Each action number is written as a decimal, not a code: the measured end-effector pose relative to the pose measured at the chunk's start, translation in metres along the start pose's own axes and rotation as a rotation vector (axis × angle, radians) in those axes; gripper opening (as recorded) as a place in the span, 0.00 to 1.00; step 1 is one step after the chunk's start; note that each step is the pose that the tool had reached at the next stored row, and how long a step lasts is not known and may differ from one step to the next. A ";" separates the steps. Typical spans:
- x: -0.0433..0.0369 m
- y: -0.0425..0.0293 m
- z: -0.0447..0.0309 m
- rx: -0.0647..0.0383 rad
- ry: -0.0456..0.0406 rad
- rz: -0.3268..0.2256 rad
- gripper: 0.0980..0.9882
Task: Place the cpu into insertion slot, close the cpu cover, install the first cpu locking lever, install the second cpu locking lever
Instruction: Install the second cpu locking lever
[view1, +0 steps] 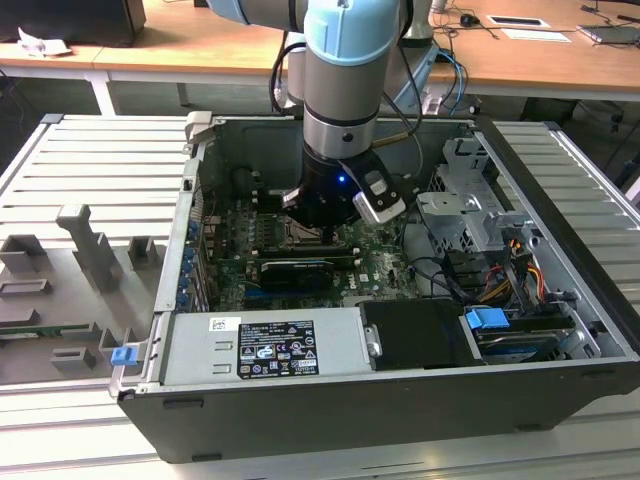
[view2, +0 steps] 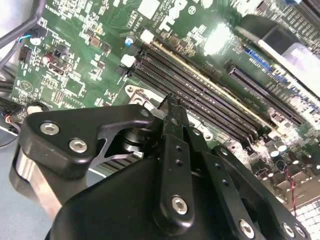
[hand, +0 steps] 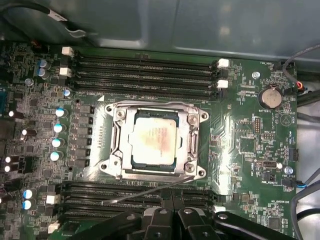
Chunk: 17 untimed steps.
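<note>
Slatted metal table, open computer case

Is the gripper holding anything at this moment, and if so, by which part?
It is holding nothing. The gripper hangs just above the motherboard, beside the cpu seated under the cpu cover, but no view shows anything between its fingertips.
</note>
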<state>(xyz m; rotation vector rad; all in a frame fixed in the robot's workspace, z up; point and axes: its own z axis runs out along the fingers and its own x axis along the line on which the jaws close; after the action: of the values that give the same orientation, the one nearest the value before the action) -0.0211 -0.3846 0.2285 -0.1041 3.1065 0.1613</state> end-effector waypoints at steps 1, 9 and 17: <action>0.0001 -0.0005 -0.0004 0.000 0.0000 0.000 0.01; 0.0009 -0.0042 -0.0034 -0.075 -0.0052 0.003 0.01; 0.0032 -0.0044 -0.0032 -0.086 -0.0059 0.003 0.01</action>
<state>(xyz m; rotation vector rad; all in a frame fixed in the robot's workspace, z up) -0.0241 -0.3895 0.2311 -0.1008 3.0940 0.2941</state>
